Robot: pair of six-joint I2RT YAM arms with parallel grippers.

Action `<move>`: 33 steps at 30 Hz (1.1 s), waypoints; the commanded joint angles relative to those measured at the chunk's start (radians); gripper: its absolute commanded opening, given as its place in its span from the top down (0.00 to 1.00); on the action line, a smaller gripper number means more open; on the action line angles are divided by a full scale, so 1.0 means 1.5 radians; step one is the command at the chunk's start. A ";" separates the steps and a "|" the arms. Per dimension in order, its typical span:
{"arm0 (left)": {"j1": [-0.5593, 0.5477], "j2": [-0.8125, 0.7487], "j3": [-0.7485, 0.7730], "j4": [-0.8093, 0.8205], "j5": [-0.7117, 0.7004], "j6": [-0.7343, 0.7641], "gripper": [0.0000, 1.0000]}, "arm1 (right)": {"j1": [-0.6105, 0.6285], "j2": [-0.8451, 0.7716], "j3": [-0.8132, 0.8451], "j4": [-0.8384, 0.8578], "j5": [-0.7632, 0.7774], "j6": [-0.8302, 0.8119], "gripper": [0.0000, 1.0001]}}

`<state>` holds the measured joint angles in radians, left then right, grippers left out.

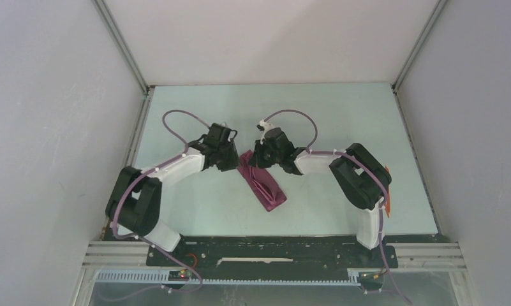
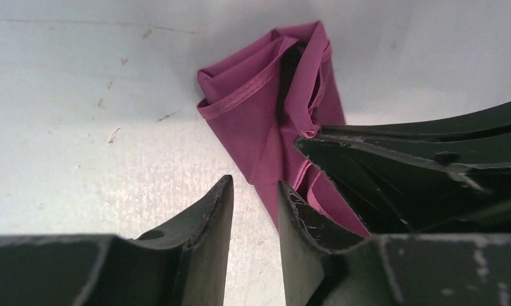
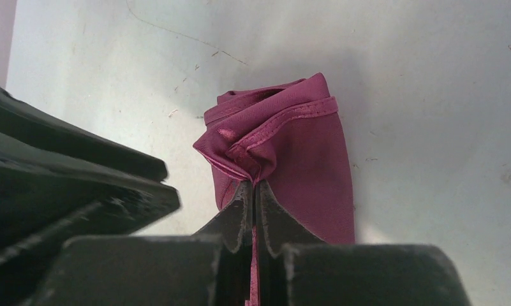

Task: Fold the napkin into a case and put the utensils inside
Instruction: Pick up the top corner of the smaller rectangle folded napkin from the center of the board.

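The maroon napkin (image 1: 264, 185) lies as a rumpled, folded strip in the middle of the table, its far end bunched up. My right gripper (image 3: 254, 185) is shut on a pinched fold at that end of the napkin (image 3: 303, 146), and cloth shows between the closed fingers. My left gripper (image 2: 256, 186) is partly open and closing at the napkin's edge; cloth and bare table show between its fingers. In the top view the left gripper (image 1: 232, 159) and right gripper (image 1: 258, 160) meet at the strip's far end. Orange utensils (image 1: 388, 205) peek out behind the right arm, mostly hidden.
The right gripper's black body (image 2: 418, 172) crowds the right side of the left wrist view. White walls enclose the pale table (image 1: 195, 204) on three sides, with metal rails (image 1: 138, 134) along its edges.
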<state>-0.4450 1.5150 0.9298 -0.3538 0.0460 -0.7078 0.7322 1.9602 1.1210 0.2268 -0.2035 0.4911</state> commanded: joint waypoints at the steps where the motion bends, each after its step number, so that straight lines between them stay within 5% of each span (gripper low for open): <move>1: -0.043 0.049 0.052 -0.035 -0.069 0.036 0.63 | -0.004 -0.020 0.020 0.003 -0.006 0.033 1.00; 21: -0.098 0.180 0.197 -0.144 -0.161 0.078 0.64 | -0.002 -0.012 0.020 0.012 -0.020 0.045 1.00; 33: -0.102 0.215 0.227 -0.164 -0.185 0.082 0.73 | 0.000 -0.007 0.020 0.016 -0.022 0.047 1.00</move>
<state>-0.5900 1.8278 1.2354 -0.5907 -0.1917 -0.6006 0.7280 1.9602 1.1210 0.2276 -0.2283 0.5495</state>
